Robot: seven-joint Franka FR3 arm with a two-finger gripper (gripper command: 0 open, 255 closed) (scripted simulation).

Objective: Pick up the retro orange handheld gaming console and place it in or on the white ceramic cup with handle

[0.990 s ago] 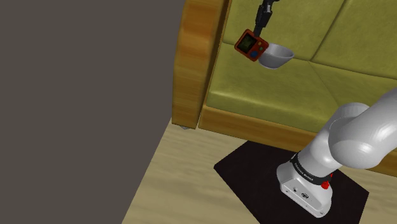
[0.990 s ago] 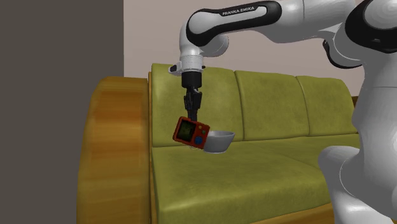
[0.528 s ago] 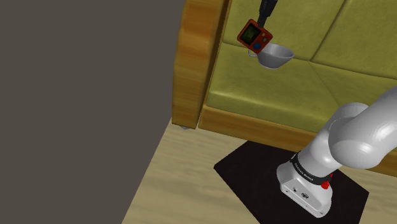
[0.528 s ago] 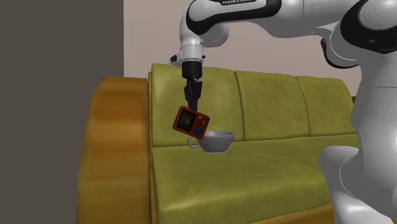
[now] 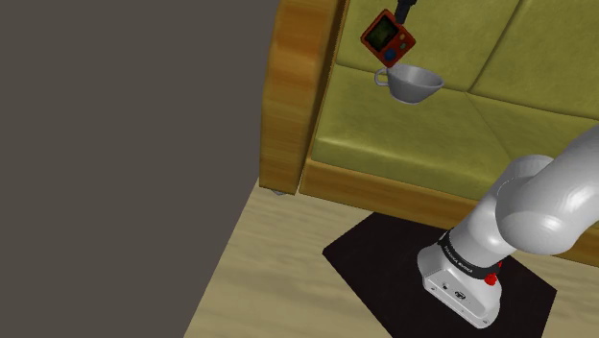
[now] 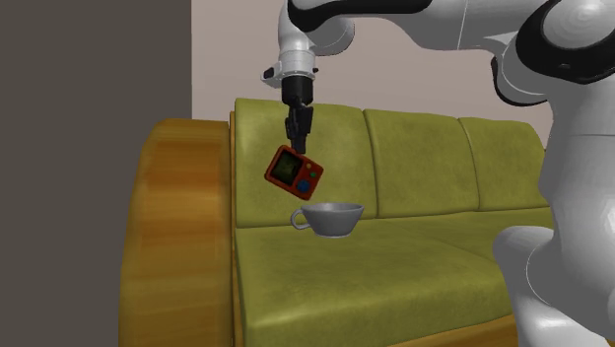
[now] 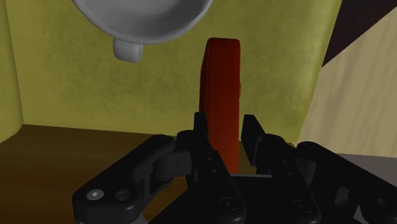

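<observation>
**Console lifted clear of the cup rim, still offset, not yet over the bowl**

Claw (image 7: pixel 224 124): jaws are nearly closed, pinching the orange-red console (image 7: pixel 221 83) flat between both fingers. In the wrist view each pad sits against one face of the slab, with no gap. We grip near its upper end, so the body hangs below the fingertips, tilted, with its screen facing the second exterior camera.

Change over the last second: the claw (image 6: pixel 296 138) has gone straight up. The console (image 6: pixel 294 171) was hanging level with the cup and hiding its near side. Now its lowest corner is above the rim and the cup's handle (image 6: pixel 299 220) is in the open. The grip looks unchanged, with no visible slip.

Cup (image 6: pixel 333 218): below the claw and off to one side, upright on the sofa seat (image 6: pixel 414 261), untouched. Its handle side is nearest to us. The wrist view agrees, showing the bowl wall (image 7: pixel 146 28) ahead of the fingertips and not under them.

Our read: the lift is done and we have clearance. What is left is a short sideways move to centre over the bowl, then lower and release. The bowl is wide and shallow, so we expect the console to lean on the rim rather than drop fully in. Releasing low should avoid tipping the cup.
</observation>
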